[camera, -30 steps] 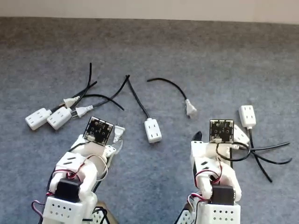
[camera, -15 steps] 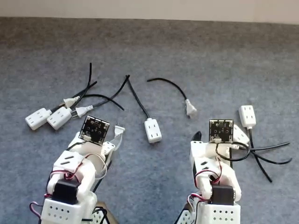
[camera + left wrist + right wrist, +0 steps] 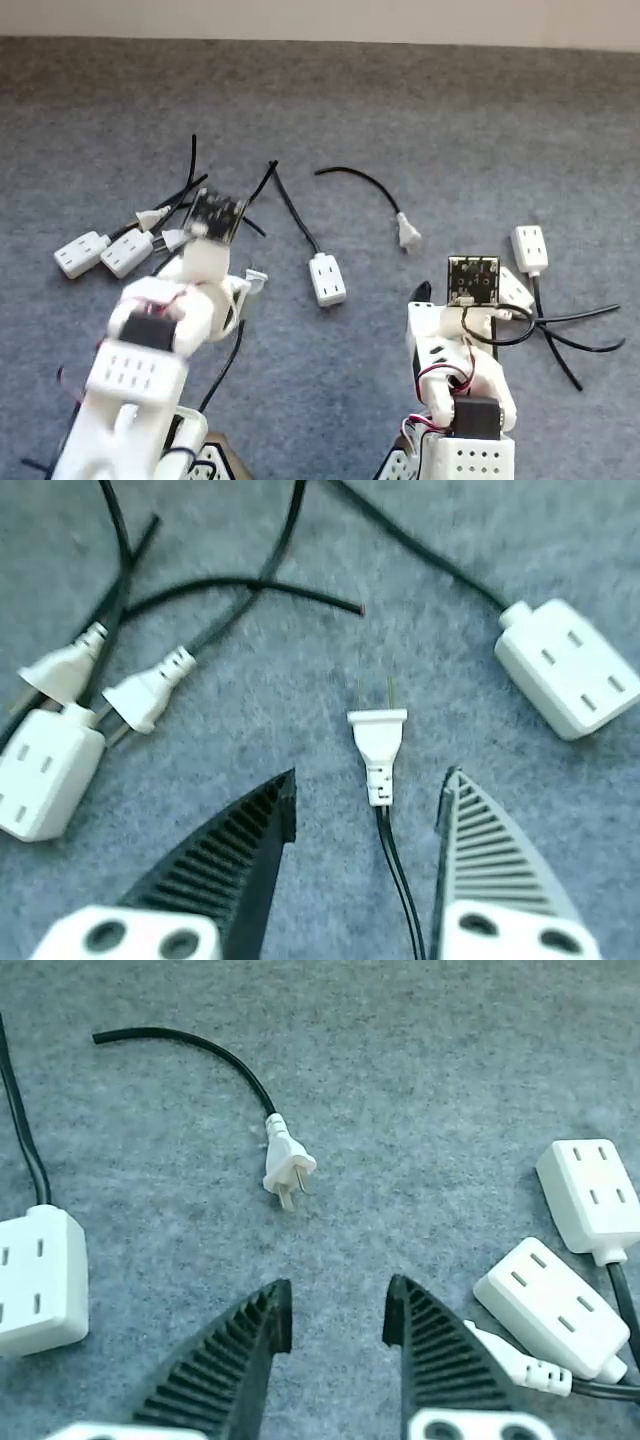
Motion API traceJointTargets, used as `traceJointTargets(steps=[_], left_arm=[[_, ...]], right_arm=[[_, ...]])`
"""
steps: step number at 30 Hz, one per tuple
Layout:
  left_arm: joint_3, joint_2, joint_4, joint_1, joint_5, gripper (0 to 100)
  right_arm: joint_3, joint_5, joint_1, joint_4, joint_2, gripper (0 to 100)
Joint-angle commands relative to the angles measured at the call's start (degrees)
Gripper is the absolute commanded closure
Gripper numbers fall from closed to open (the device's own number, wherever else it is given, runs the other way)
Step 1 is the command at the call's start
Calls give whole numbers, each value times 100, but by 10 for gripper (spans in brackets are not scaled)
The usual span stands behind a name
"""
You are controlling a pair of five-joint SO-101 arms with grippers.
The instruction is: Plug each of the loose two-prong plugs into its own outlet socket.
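Counting no plugs seated yet: all lie loose on the bench [image 3: 420,100]. Left pincer [image 3: 370,778] is open above a white plug [image 3: 378,742]; right pincer [image 3: 337,1322] is open and empty, so every pairing is left.

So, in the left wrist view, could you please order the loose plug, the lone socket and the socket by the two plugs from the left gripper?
1. Loose plug, between the left gripper's fingers.
2. Lone socket, toward the right arm.
3. Socket by the two plugs, farther left.
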Motion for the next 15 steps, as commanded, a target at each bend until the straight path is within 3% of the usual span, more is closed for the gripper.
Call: traceJointTargets(steps=[1,9,15], left_arm=[[-998,1903,-123,-40,387,770],[-2158,4163,-114,-22,545,772],[-2475,4646,-123,-13,545,772]], right_arm=[[708,132,-40,-171,-40,836],[708,132,-40,-171,-40,836],[708,141,-40,-180,-40,836]])
